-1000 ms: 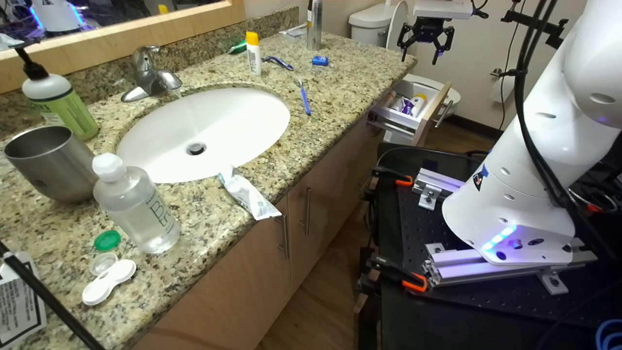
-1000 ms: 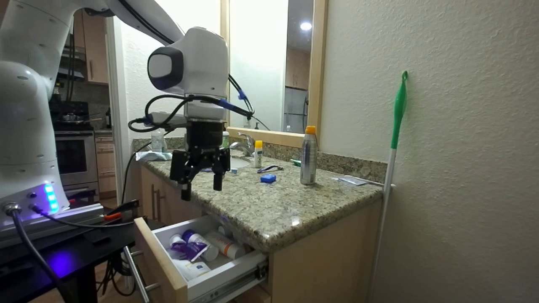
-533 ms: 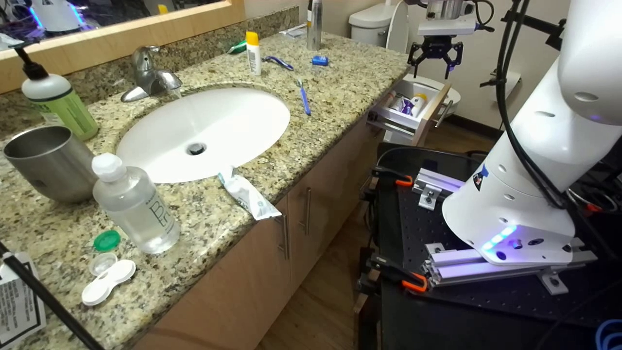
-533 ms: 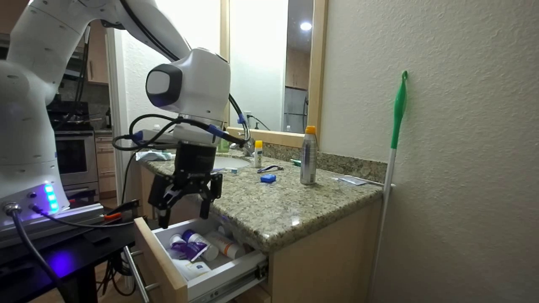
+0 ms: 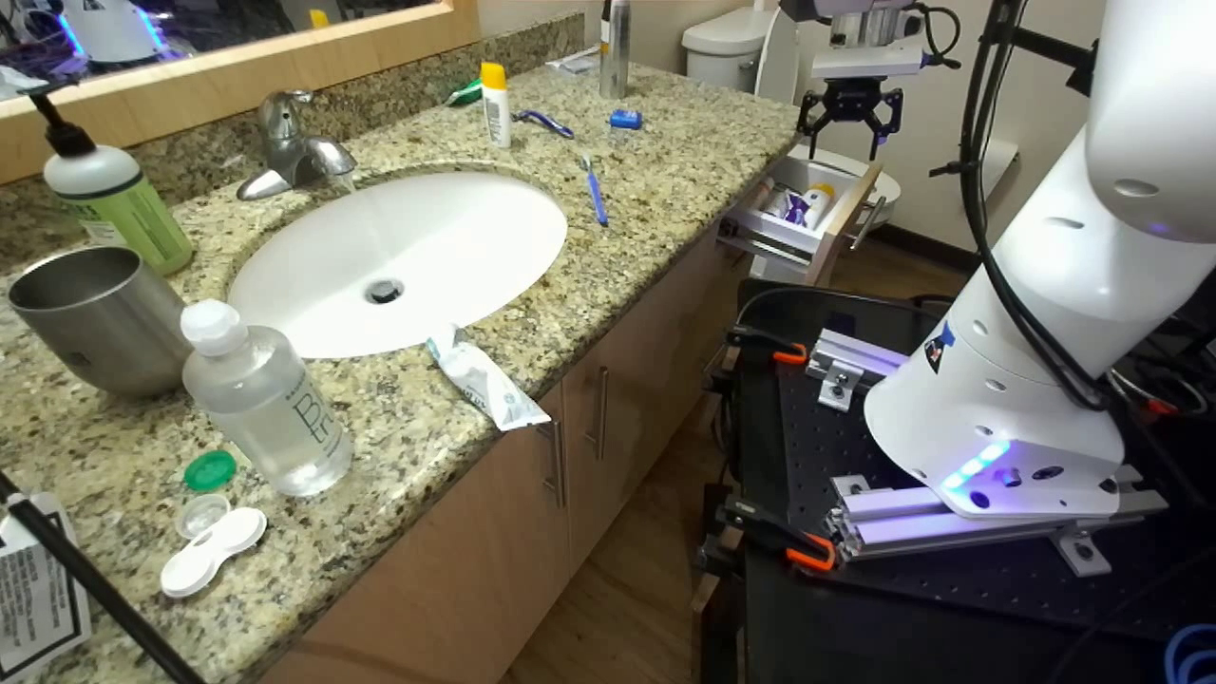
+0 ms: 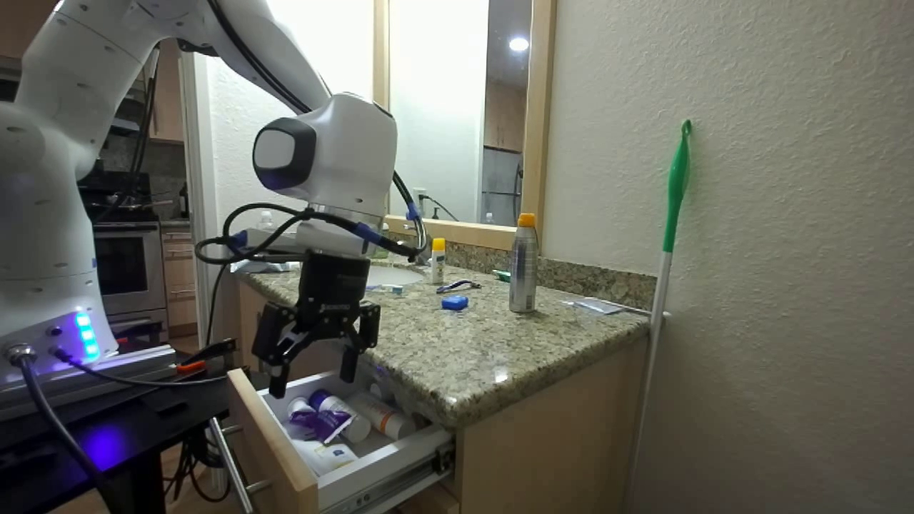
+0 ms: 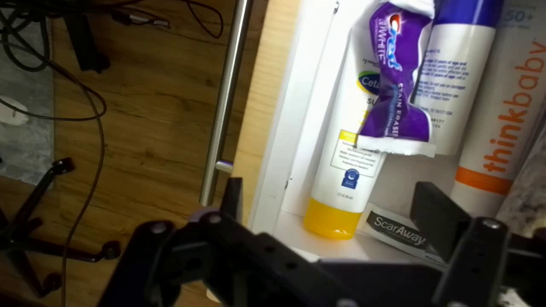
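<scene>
- A yellow-capped white tube (image 7: pixel 352 162) lay inside the open drawer (image 6: pixel 271 457), along the side by the drawer's front, its cap (image 7: pixel 335 219) at the near end of the wrist view.
- A purple toothpaste tube (image 7: pixel 394 81) lay partly on top of it.
- Right of these were a blue-capped white bottle (image 7: pixel 452 81) and, farther right, an orange-banded bottle (image 7: pixel 503 123).
- A small box (image 7: pixel 396 230) reading "ScarAway" lay just right of the cap.
- The gripper (image 6: pixel 313 380) pointed down above the drawer, its jaws wide apart; it had hold of nothing and touched none of these things.
- The handle (image 7: pixel 226 98) ran along the outside of the drawer's front, on the left in the wrist view, above a wooden floor (image 7: pixel 140 140).
- The drawer stuck out from under the stone counter (image 6: pixel 464 350).
- In an exterior view, a tall spray can (image 6: pixel 523 275) stood upright on the counter; left of it lay a small blue box (image 6: pixel 455 303) and a razor (image 6: pixel 450 287), and farther left stood a small yellow-lidded bottle (image 6: pixel 438 264).
- In an exterior view, a toothbrush (image 5: pixel 596 195) lay right of the sink (image 5: pixel 484 237), and a crumpled paste tube (image 5: pixel 489 385) lay on its near side, reaching the counter's edge.
- The faucet (image 5: pixel 299 157) stood on the sink's far side.
- To the left stood a soap bottle (image 5: pixel 123 214), a metal cup (image 5: pixel 104 328) and, nearer, a clear bottle (image 5: pixel 275 413), with a lens case (image 5: pixel 214 549) nearest.
</scene>
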You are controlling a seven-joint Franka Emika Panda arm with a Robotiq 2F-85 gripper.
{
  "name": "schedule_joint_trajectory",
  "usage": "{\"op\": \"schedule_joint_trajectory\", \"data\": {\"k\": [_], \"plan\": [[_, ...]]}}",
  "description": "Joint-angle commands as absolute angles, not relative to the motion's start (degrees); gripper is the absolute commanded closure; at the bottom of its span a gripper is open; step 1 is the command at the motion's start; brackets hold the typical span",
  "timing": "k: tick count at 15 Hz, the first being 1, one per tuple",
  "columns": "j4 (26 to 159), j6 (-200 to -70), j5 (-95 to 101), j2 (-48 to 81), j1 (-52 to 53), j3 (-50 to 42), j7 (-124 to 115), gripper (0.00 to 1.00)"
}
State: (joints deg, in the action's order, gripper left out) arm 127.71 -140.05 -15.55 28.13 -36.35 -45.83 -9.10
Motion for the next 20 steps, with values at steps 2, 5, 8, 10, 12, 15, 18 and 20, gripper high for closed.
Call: {"op": "schedule_joint_trajectory", "data": {"k": [2, 5, 8, 10, 12, 15, 18, 20], "plan": [[124.9, -139.5, -16.6, 31.3, -41.6, -40.7, -11.6, 0.0], [123.0, -139.0, -16.4, 33.4, -44.1, -38.8, -14.0, 0.0], [121.7, -139.8, -16.6, 34.4, -46.2, -37.2, -15.3, 0.0], [120.8, -141.0, -17.6, 35.3, -48.2, -35.3, -15.0, 0.0], [120.0, -141.1, -18.5, 35.5, -50.3, -33.5, -14.7, 0.0], [119.2, -139.8, -20.2, 34.6, -53.3, -31.0, -14.0, 0.0], [119.6, -140.5, -21.3, 32.9, -55.7, -28.8, -13.5, 0.0], [119.5, -139.5, -20.9, 32.3, -56.8, -27.8, -13.8, 0.0]]}}
